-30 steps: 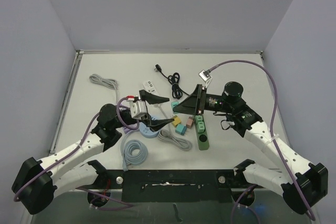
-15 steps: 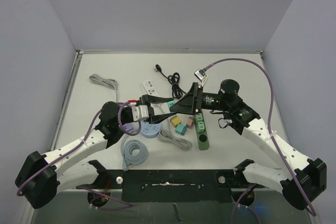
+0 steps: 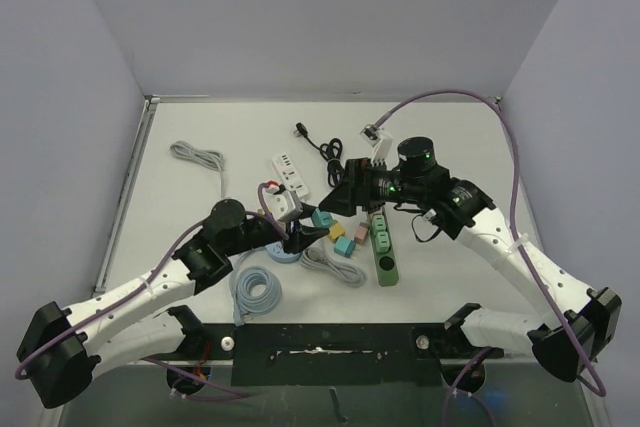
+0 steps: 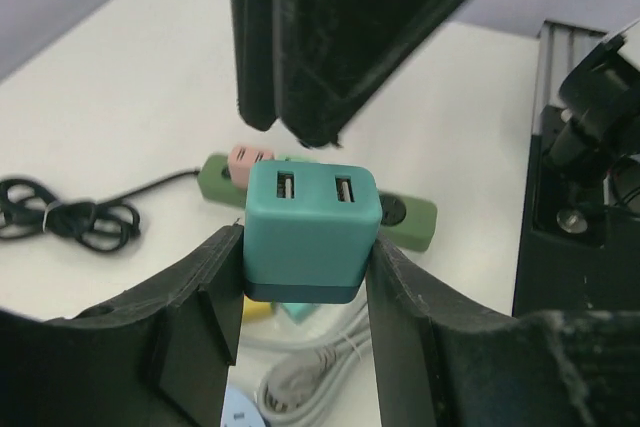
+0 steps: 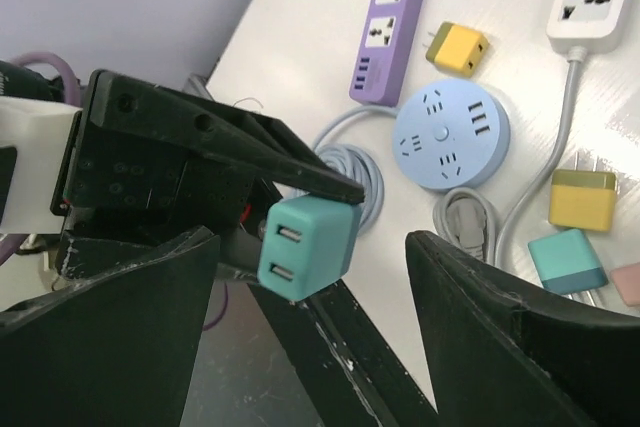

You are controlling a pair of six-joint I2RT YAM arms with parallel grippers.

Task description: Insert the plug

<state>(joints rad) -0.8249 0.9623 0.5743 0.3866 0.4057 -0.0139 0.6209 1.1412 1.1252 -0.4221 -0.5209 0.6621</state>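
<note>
The plug [image 4: 310, 232] is a teal cube with two USB ports, and my left gripper [image 4: 305, 247] is shut on its sides, holding it off the table. From above, the plug [image 3: 321, 218] hangs between both arms, near the table's middle. In the right wrist view the plug [image 5: 305, 247] sits in the wide gap of my right gripper [image 5: 310, 242], whose jaws stand open and clear of it. The green power strip [image 3: 383, 247] lies just right of the plug, with two green plugs in its sockets.
A round blue socket [image 3: 285, 247], a white power strip [image 3: 290, 172] and a purple strip [image 5: 388, 27] lie near the left arm. Loose yellow [image 3: 334, 231], teal [image 3: 345, 245] and pink [image 3: 361, 234] cubes, grey cable coils [image 3: 257, 290] and a black cable [image 3: 330, 152] surround them.
My left gripper closed on the teal plug. My right gripper, which held it, opened and let it go. Both arms shifted slightly.
</note>
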